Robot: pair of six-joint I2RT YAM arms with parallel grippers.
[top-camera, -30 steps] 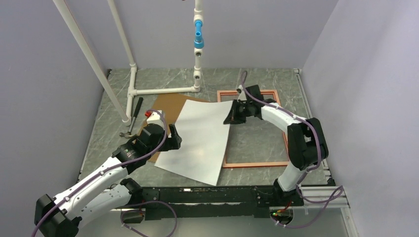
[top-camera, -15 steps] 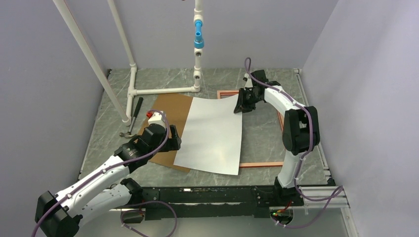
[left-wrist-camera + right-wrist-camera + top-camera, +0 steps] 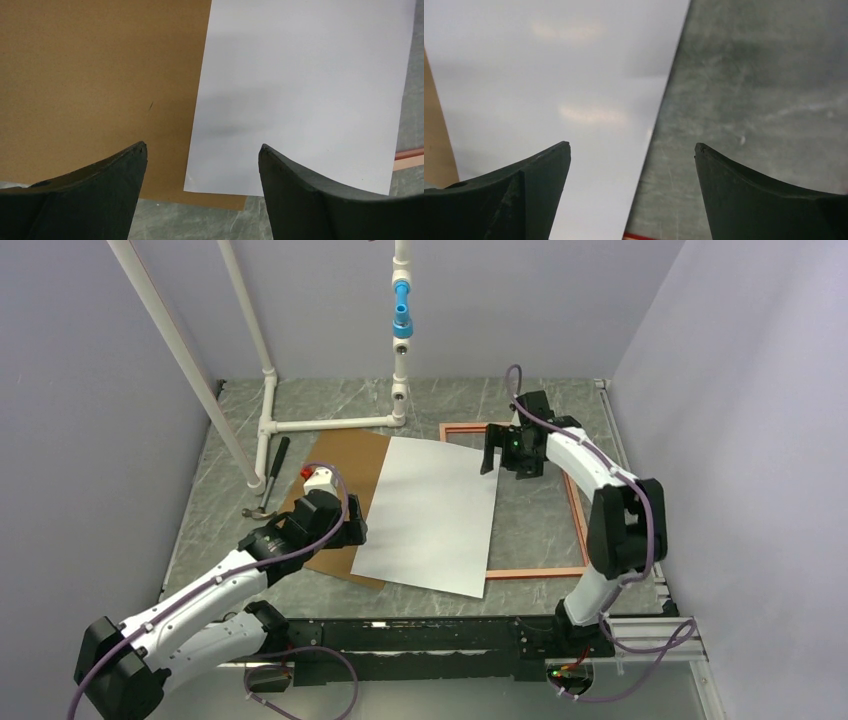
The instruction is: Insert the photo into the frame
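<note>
Overhead view of a grey marbled table (image 3: 450, 400) with two robot arms. At far left stands a white pipe stand (image 3: 268, 400) with a dark-handled tool (image 3: 275, 462) lying beside it. Next, the left gripper (image 3: 202, 150) hovers with its jaws spread wide and nothing between them, over the seam where a brown backing board (image 3: 345, 455) meets the photo (image 3: 430, 515). It seems poised to steady or nudge that near corner. The photo lies flat in the middle with its plain white face up (so the print probably faces down, as loading a frame from the back would need). Its left part overlaps the board, and its right part covers the left rail of the picture frame (image 3: 578, 530) and reaches into the opening at a slight skew. The photo is therefore only partly in place. On the right, the right gripper (image 3: 632, 147) hangs just above the photo's far right edge, jaws wide apart and empty, and that edge runs between its fingers (image 3: 524, 195).
</note>
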